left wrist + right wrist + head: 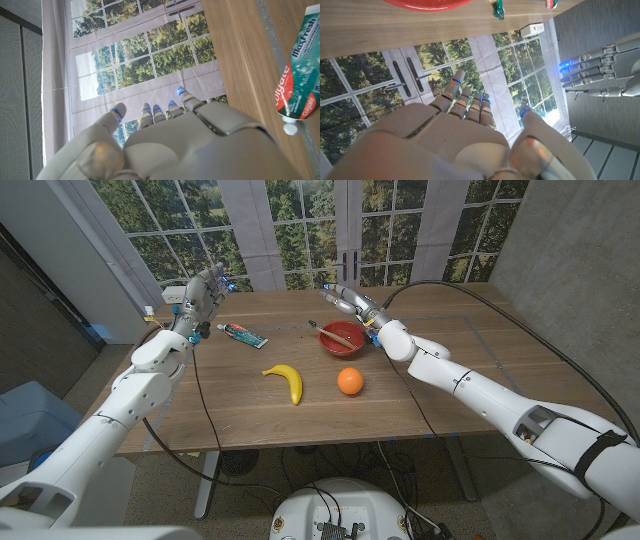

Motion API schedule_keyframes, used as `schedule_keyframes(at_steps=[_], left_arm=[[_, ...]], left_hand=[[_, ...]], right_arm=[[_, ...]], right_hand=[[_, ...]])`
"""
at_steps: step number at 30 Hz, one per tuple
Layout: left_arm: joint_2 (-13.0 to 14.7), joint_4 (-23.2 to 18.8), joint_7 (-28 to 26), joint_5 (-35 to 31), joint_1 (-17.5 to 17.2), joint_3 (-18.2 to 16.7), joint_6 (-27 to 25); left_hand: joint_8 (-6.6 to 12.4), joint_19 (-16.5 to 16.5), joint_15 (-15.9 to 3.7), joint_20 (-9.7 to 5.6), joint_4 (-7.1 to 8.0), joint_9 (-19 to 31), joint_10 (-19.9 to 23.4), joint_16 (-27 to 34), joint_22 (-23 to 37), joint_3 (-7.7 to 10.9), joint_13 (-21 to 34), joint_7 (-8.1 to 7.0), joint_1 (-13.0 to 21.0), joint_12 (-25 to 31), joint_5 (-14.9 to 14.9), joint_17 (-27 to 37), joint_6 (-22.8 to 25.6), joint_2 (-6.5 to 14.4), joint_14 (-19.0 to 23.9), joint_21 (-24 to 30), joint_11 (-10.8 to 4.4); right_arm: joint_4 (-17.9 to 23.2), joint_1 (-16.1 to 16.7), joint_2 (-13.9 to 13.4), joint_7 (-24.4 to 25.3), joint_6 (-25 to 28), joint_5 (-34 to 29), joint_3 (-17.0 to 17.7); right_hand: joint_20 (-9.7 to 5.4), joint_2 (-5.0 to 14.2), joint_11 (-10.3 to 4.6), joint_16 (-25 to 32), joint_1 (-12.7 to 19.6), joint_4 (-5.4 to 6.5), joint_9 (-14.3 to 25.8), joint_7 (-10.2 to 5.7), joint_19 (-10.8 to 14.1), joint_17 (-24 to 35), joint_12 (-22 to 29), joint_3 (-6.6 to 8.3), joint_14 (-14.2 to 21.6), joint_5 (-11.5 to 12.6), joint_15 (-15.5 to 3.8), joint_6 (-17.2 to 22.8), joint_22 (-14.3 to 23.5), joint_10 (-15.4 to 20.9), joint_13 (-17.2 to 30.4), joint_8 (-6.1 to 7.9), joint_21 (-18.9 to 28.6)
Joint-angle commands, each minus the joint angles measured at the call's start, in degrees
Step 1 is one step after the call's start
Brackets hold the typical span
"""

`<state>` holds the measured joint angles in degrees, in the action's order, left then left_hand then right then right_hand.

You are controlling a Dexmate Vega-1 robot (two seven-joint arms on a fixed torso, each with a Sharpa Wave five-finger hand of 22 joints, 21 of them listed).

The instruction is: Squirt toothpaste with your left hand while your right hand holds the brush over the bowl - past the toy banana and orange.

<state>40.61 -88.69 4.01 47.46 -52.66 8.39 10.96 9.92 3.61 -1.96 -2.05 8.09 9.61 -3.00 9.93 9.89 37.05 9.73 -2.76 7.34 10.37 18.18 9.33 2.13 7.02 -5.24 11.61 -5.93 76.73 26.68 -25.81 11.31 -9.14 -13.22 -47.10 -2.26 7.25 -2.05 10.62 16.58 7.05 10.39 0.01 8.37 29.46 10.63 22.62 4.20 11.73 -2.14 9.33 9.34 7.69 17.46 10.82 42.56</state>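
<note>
Head view: left hand (203,292) raised over the table's (250,415) far left corner, fingers apart, holding nothing. Toothpaste (243,335) lies flat just beside it, untouched. Right hand (345,302) hovers behind the red bowl (340,338), fingers extended, empty. Brush (341,339) rests across the bowl. Banana (286,379) and orange (349,381) lie nearer, apart. Left wrist view: toothpaste (299,77) cap toward the hand (165,145).

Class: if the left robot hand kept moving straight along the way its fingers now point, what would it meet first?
Probably nothing on the table: the left robot hand points past the far edge toward the window. The toothpaste tube lies off to its side.
</note>
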Motion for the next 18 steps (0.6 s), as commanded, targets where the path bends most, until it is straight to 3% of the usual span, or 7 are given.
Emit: schedule_keyframes(at_steps=[1, 18], left_arm=[[0.6, -1.7, -0.3, 0.6, -1.4, -0.6, -0.7], [0.9, -0.5, 2.7, 1.5, -0.3, 0.9, -2.6]], left_hand=[[-0.19, 0.7, -4.78, -4.94, -0.06, 0.1, -0.5, -0.2, 0.1, 0.44, 0.2, -0.31, 0.3, -0.1, -0.4, 0.2, -0.5, 3.7, -0.4, -0.1, 0.09], [-0.26, 0.7, -4.54, -4.79, -0.35, 0.1, -1.7, -0.3, 0.1, 0.54, 0.2, -0.26, -0.1, -0.2, -0.8, 0.1, -1.7, 3.1, -1.0, -0.2, 0.01]], right_arm=[[-1.2, 3.4, 0.1, -1.1, -6.1, 6.1, 5.0], [3.9, 7.7, -1.5, -4.2, -4.3, 13.5, 9.4]], right_hand=[[-1.44, 0.47, 0.1, 0.2, -0.3, 0.09, 0.1, -0.02, -0.2, -0.2, 0.3, 0.07, 0.3, -0.1, -2.56, 0.5, 0.0, 0.4, -0.1, 0.34, -0.4], [-1.69, 1.02, 0.22, 0.2, -0.8, 0.05, 0.0, 0.27, 0.5, -1.5, 0.4, 0.46, 0.5, 0.0, -2.5, 1.1, 0.0, 0.8, -1.0, 0.4, -1.2]])
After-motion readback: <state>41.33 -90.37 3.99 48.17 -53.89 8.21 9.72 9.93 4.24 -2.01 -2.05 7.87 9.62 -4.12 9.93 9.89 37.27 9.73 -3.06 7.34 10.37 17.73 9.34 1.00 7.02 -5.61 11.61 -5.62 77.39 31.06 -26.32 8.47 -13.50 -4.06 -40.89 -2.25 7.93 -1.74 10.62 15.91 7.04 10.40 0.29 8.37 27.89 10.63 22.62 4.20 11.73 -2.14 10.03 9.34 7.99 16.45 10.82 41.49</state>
